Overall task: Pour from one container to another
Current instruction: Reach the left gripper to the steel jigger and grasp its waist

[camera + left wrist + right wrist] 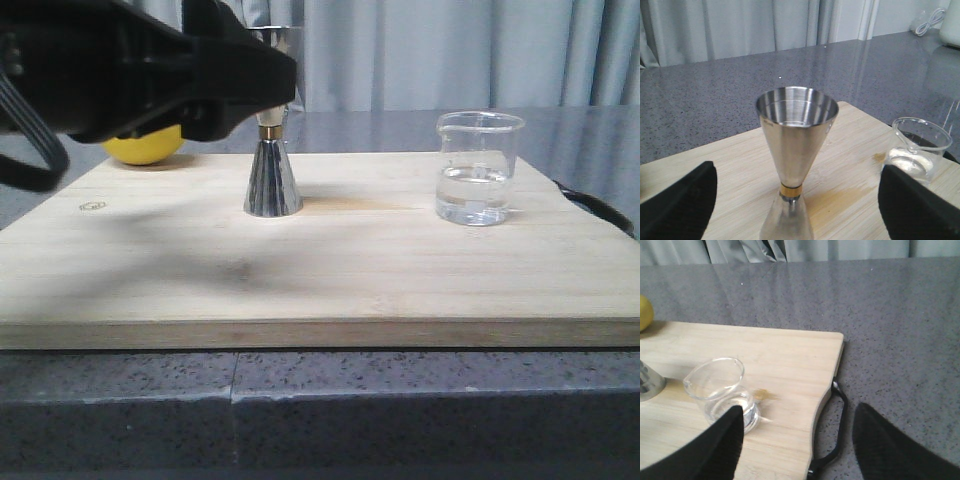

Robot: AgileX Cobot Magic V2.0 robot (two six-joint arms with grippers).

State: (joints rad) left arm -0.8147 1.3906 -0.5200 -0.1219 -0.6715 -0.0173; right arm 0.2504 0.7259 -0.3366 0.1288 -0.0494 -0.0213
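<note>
We judge the main risk here to be a knock: the left end effector (797, 200) sits with its fingers spread wide on either side of the jigger (273, 180), and the jigger stands on a narrow base, so a sideways drift or an uneven closing could tip it over. A grip taken at the slim gold band could also let the smooth steel slip or swing. The beaker (478, 168) holds clear liquid to about half its height, so a hasty lift or an early tilt could spill onto the cutting board (330, 285).

The left end effector is open, with the jigger between its fingers but touching neither, as far as the left wrist view shows. The right end effector (797, 440) is open too and holds nothing; in its own view the beaker sits just beside one finger, not between the two.

In the front view the jigger stands upright near the board's centre, and the beaker stands upright at about 3 o'clock from it, well apart. A lemon (143, 146) lies at about 10 o'clock from the jigger, behind the left arm. The board rests on the bench (400, 400).
</note>
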